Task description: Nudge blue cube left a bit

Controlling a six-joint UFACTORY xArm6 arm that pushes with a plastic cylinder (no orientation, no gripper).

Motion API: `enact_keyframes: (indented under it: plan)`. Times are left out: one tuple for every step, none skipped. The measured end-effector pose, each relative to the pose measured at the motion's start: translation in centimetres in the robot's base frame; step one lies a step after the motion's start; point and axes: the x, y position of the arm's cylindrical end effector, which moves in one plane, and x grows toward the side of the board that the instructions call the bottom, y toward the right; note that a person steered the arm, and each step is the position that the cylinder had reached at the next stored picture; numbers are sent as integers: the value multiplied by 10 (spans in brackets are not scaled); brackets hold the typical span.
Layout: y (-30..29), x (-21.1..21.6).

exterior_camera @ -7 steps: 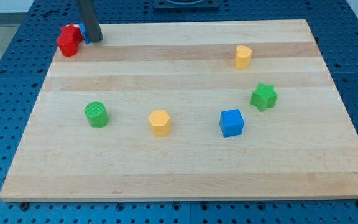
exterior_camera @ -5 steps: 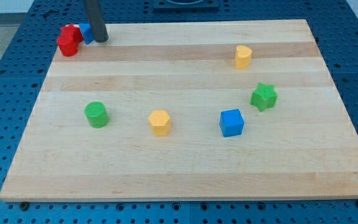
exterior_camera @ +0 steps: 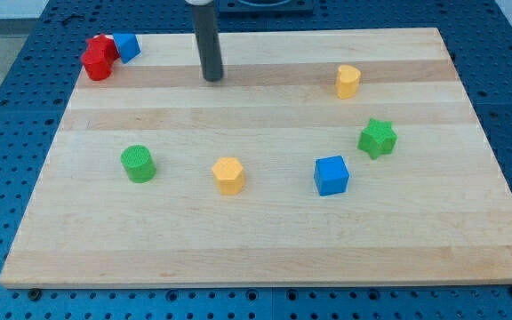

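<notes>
My tip (exterior_camera: 212,78), the lower end of the straight dark rod, has slid toward the view's right along the top of the pale wooden counter (exterior_camera: 265,240). Earlier it stood right against the small blue block (exterior_camera: 127,46) beside the red blocks (exterior_camera: 99,57) in the top left corner, partly hiding it. Now it is well apart from them, and that small blue block shows in full.

Board (exterior_camera: 265,231): pale wood, smooth, matt, banded grain. Blue cube (exterior_camera: 332,175) looks matt plastic. Rod (exterior_camera: 209,44): dark, slight sheen.
</notes>
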Motion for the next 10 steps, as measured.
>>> enact_keyframes:
  plan:
    - [31,29]
    - [63,51]
    - [96,62]
    - [137,70]
    - [187,63]
    - [240,61]
    - [298,74]
    - [318,89]
    - [319,91]
    - [329,113]
